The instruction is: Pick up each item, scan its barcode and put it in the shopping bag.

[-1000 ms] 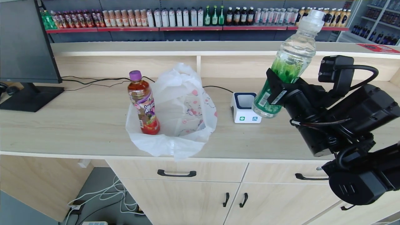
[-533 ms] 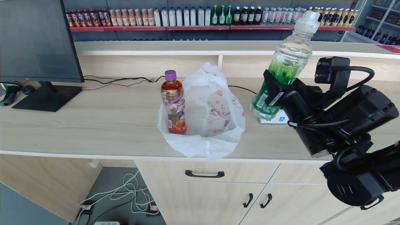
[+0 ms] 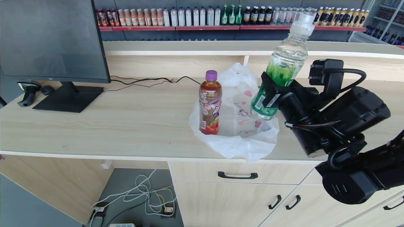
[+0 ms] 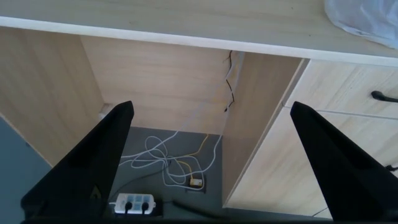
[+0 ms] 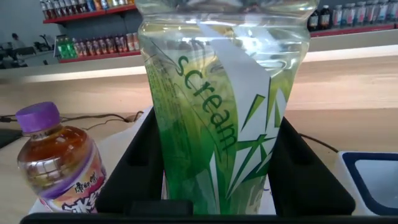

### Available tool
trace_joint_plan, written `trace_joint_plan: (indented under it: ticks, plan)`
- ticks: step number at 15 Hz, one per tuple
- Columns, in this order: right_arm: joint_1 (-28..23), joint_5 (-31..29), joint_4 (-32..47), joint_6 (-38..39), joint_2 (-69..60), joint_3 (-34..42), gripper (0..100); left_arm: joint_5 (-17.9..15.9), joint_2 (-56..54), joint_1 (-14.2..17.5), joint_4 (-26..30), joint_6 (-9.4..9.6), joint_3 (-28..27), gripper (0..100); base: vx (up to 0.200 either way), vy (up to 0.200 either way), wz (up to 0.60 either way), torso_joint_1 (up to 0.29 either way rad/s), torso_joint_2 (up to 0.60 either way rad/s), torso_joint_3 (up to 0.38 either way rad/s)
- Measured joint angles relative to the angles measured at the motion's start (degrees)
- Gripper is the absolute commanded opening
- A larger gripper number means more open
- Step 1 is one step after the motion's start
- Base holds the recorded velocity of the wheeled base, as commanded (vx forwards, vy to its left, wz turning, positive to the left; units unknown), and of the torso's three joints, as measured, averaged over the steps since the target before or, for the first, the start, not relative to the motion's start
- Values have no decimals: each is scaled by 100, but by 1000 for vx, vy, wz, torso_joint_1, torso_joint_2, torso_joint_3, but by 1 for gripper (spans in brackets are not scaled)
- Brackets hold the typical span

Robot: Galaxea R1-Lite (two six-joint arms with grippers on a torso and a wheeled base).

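Our right gripper was closed around the green-label bottle, held tilted above the right edge of the shopping bag. We feared it could fold the soft rim or topple the tea bottle.

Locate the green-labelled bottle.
Head view, right of centre: the green-labelled bottle sits clamped in the right pincer, its base overlapping the right rim of the shopping bag.

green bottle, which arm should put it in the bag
Right. The right hand grips the green bottle close by the bag. The left hand hangs open and empty, down below the counter.
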Motion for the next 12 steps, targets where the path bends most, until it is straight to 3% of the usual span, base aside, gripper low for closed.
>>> trace_joint_plan:
  ticks: [12]
  plan:
    - [-116, 0, -1, 22, 937, -851, 0, 0, 0, 0, 2, 0, 0, 100, 0, 0, 0, 0, 0, 0]
